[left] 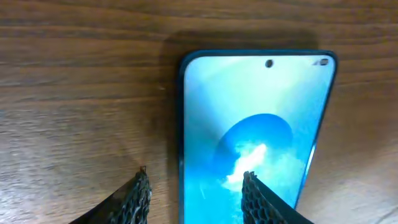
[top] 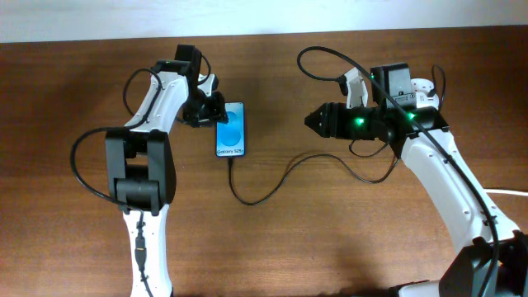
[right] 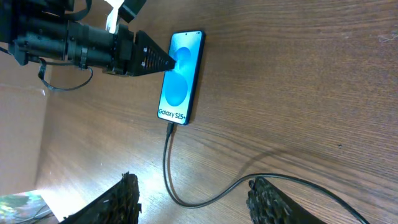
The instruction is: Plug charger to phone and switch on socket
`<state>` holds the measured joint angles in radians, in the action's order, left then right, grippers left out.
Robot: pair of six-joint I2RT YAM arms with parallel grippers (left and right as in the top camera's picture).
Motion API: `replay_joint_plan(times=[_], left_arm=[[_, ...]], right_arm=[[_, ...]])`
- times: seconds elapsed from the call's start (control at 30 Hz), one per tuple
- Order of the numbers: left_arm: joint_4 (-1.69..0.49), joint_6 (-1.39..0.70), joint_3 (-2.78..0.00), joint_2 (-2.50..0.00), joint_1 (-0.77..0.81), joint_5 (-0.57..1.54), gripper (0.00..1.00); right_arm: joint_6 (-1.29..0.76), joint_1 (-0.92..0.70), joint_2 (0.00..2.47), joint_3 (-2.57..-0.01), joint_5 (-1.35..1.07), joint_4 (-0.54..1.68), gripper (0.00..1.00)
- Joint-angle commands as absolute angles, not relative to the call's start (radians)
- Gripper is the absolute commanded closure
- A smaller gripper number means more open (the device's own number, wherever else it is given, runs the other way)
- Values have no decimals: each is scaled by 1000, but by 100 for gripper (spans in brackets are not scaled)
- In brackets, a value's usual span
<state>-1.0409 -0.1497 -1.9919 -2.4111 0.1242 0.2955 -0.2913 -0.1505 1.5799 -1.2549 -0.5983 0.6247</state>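
Observation:
The phone (top: 231,130) lies flat on the wooden table, blue screen up, with the "Galaxy" text at its near end. The thin black charger cable (top: 272,188) meets the phone's near end and curves right under my right arm. My left gripper (top: 218,111) is open at the phone's far left corner. In the left wrist view one finger is over the phone's screen (left: 261,106) and the other over wood (left: 194,186). My right gripper (top: 313,121) is open and empty, right of the phone; its fingers (right: 194,190) are well clear of the cable (right: 186,200). The socket is partly hidden behind my right arm.
A thick white cord (top: 505,191) shows at the table's right edge. The right arm's own black cables (top: 330,56) loop above the table at the back. The right wrist view shows the phone (right: 180,78) with the left gripper (right: 163,61) at it.

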Motion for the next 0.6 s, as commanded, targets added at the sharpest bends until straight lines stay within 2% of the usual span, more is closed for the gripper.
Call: replay_joint_plan(times=[0.0, 0.1, 0.23, 0.33, 0.4, 0.43, 0.47, 0.53, 0.57], left_arm=[[-1062, -144, -1988, -2432, 116, 159, 50], [-1133, -144, -2101, -2431, 115, 120, 51], [-1400, -144, -2593, -2431, 115, 88, 51], [-1544, -144, -2928, -2431, 115, 88, 50], [-1655, -144, -3142, -2427, 115, 88, 46], [-1667, -143, -3139, -2391, 115, 89, 41], [-1679, -143, -3139, -2379, 115, 88, 30], [-1686, -143, -3130, -2378, 115, 88, 0], [-1686, -143, -3125, -2378, 115, 88, 1]], right_arm=[[-284, -157, 1577, -1274, -590, 626, 41], [-268, -157, 1577, -1274, -590, 625, 42], [-258, -103, 1514, -1286, -590, 634, 43], [-240, 56, 1405, -1302, -589, 707, 42], [-239, 205, 1347, -1302, -589, 751, 42], [-224, 300, 1331, -1302, -585, 756, 37], [-224, 381, 1334, -1302, -546, 760, 37], [-212, 473, 1349, -1302, -390, 755, 36], [-190, 503, 1364, -1302, -293, 741, 34]])
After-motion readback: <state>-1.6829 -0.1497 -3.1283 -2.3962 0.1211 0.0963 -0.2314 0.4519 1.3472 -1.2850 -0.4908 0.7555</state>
